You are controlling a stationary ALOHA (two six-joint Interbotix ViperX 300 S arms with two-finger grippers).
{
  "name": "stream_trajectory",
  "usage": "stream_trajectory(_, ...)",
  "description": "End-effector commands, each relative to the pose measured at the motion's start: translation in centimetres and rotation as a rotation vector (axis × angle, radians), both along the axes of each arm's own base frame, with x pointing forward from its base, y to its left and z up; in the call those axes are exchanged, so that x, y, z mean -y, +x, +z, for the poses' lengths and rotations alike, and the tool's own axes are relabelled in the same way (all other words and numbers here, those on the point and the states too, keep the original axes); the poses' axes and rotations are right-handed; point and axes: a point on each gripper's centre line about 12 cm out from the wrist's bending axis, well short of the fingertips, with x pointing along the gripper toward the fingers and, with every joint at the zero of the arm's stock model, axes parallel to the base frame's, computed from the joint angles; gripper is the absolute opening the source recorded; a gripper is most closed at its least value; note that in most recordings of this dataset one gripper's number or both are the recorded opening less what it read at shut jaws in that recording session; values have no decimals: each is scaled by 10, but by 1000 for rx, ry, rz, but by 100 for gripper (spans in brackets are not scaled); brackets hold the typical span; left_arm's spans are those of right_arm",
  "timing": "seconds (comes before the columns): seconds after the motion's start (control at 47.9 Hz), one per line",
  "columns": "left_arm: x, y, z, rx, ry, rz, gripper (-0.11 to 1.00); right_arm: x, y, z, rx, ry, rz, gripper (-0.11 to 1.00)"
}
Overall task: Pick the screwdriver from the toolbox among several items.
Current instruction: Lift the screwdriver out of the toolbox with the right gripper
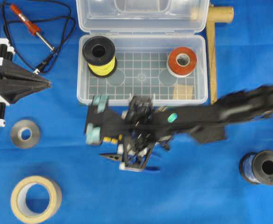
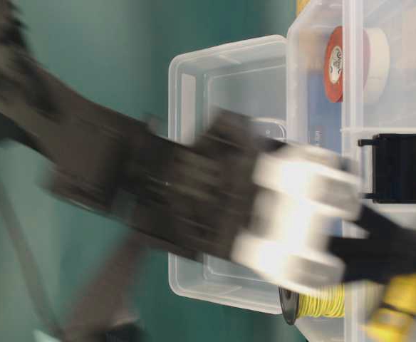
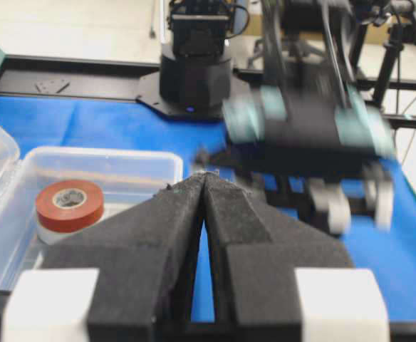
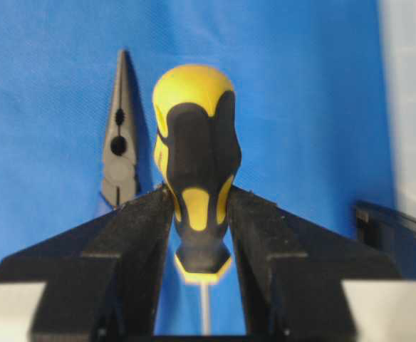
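My right gripper (image 4: 197, 196) is shut on the screwdriver (image 4: 196, 149), gripping the narrow front of its yellow-and-black handle; the thin silver shaft runs back between the fingers. In the overhead view the blurred right arm reaches across the front of the clear toolbox (image 1: 82, 93), with a bit of the yellow handle (image 1: 110, 139) showing at the right gripper (image 1: 106, 138), outside the box over the blue cloth. My left gripper (image 3: 204, 178) is shut and empty, and rests at the left of the overhead view (image 1: 45, 84).
The toolbox holds a yellow wire spool (image 1: 99, 56) and red tape (image 1: 182, 60). Pliers (image 4: 119, 153) lie on the cloth under the right arm. A soldering iron (image 1: 31, 28) lies at the back left. Tape rolls (image 1: 25, 133) (image 1: 36, 199) and a dark spool (image 1: 263, 167) lie in front.
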Motion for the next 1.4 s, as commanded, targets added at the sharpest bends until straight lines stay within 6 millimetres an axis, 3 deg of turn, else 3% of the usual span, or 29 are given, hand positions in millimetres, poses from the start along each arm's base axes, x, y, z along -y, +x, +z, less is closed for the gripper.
stream_trajectory(0.0, 0, 1, 4, 11, 0, -1, 0, -4, 14, 11, 51, 20, -3, 26)
stream_trajectory(0.334, 0, 1, 5, 15, 1, -1, 0, -8, 24, -25, 14, 28, -6, 26)
stream_trajectory(0.584, 0, 0, 5, 14, 1, -1, 0, -8, 24, -24, 15, 30, -8, 27)
stream_trajectory(0.647, 0, 0, 5, 12, 1, -2, 0, -8, 22, -21, 10, 27, -9, 41)
stream_trajectory(0.751, 0, -1, 6, 17, 1, -2, 0, -4, 16, 5, 24, 10, -10, 72)
stream_trajectory(0.814, 0, -2, 7, 23, 1, -2, 0, -4, 10, 28, 57, -8, 3, 82)
stream_trajectory(0.939, 0, -3, 8, 26, 1, -2, 0, -5, -14, 86, 155, -86, 53, 75)
stream_trajectory(1.106, 0, -3, 7, 20, 0, -2, 0, 0, -64, 140, 261, -188, 101, 76)
stream_trajectory(1.21, 0, -3, 7, 18, 0, -2, 0, 10, -97, 153, 310, -213, 83, 76)
stream_trajectory(1.377, 0, -3, 7, 17, 0, -2, 0, 29, -156, 154, 401, -224, 30, 76)
